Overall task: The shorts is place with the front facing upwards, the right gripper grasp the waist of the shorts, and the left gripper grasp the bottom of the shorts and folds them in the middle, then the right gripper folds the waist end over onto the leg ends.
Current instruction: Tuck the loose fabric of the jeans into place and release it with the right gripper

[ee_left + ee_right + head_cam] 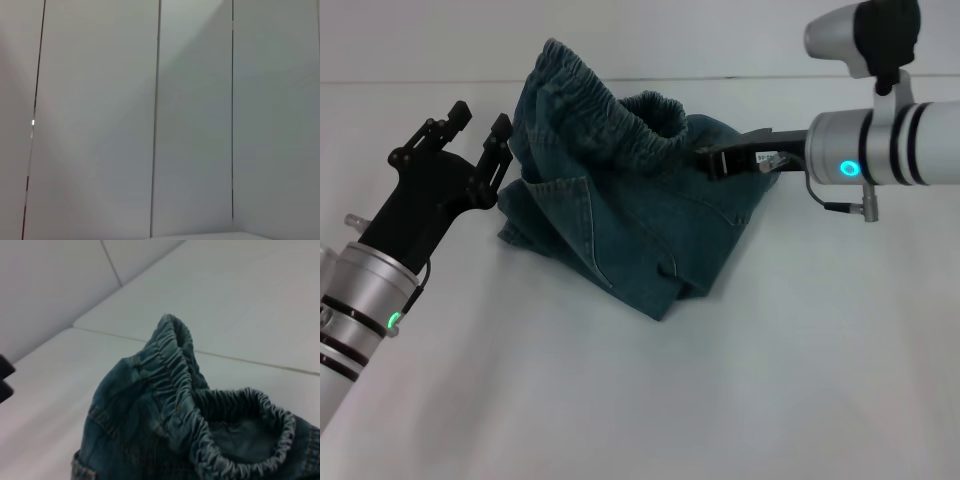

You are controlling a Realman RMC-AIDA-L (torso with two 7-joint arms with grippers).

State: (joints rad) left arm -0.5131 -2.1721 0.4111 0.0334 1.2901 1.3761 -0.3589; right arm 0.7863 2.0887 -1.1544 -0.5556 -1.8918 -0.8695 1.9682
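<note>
The blue-green denim shorts (620, 215) sit in a crumpled heap mid-table. The waist of the shorts (620, 115) is an elastic ruffled band that stands up off the table, and it shows close up in the right wrist view (185, 390). My right gripper (712, 160), black with a white label, reaches in from the right with its jaws closed on the cloth at the band's right end. My left gripper (482, 118) is open and holds nothing. It hovers at the heap's left edge, one finger close to the cloth. The bottom of the shorts is buried in the folds.
The white table (640, 400) spreads on all sides of the heap, with a pale wall behind (650, 35). The left wrist view holds only white wall panels (100, 125) with dark seams. A dark shape (4, 376) sits at the edge of the right wrist view.
</note>
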